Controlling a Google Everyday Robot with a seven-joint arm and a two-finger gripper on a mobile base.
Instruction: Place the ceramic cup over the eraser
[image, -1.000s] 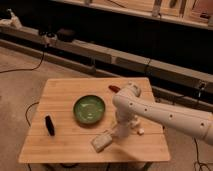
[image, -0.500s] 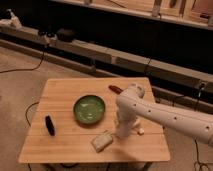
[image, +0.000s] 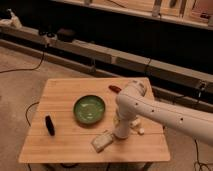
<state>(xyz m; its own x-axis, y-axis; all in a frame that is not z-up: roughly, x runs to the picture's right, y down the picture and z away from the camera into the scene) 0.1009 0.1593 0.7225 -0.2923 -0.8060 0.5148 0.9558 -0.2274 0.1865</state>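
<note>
A: What is the table (image: 65, 90) like?
B: Pale wood planks, smooth and rectangular. Near its left edge lies the eraser (image: 49, 125) — a small matte black bar with rounded ends, nothing touching it.
A: And further right?
B: 1 green bowl (image: 89, 109), round, shallow and glossy, near the middle. Below and to its right, by the front edge, is a cream block (image: 102, 141), rectangular and lying at a slant.
A: Where is the ceramic cup (image: 121, 132)?
B: Just right of that block: a plain off-white, slightly tapered shape at the foot of the arm (image: 165, 114). It blends into the arm's white shell, so its rim is hard to pick out. It is well apart from the eraser, with the bowl roughly between the 2.
A: The gripper (image: 121, 124)?
B: It is rising from the table. I cannot tell how far open it is, nor whether it has hold of the cup.
A: Anything beyond?
B: 1 small red thing (image: 115, 89), oblong, toward the back edge by the arm's elbow, and a flat white pack (image: 137, 126) just right of the cup. The arm — smooth, white, round-jointed — stretches off to the right.
</note>
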